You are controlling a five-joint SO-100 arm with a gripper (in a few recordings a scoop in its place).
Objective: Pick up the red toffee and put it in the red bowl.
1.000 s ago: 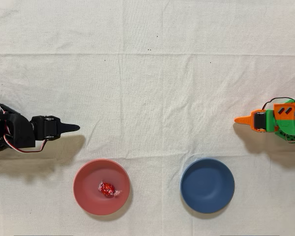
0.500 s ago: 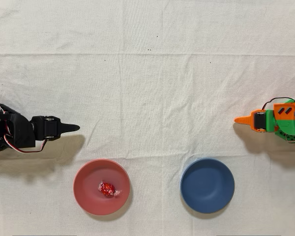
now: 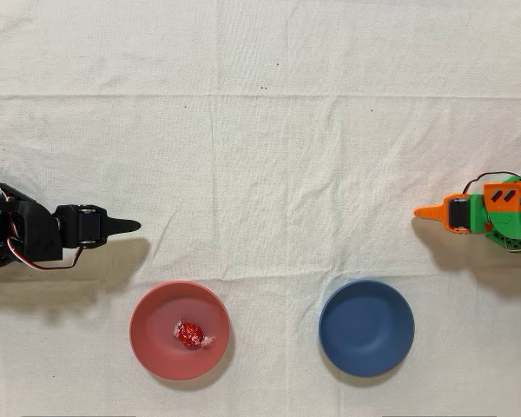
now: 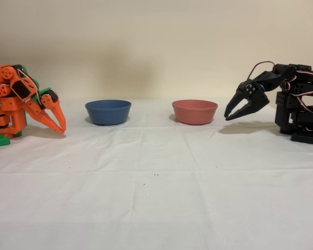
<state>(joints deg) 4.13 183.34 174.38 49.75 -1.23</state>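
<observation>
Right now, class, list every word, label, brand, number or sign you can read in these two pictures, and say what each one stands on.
None: no readable text in either view.
The red bowl and the blue bowl are plain.
The red toffee shows shiny foil; any print is too small to read.
The black arm and its gripper carry no legible label, nor does the idle orange arm.

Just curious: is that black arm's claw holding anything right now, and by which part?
Nothing. The end effector is shut and empty beside the red bowl, where the red toffee already lies.
</observation>
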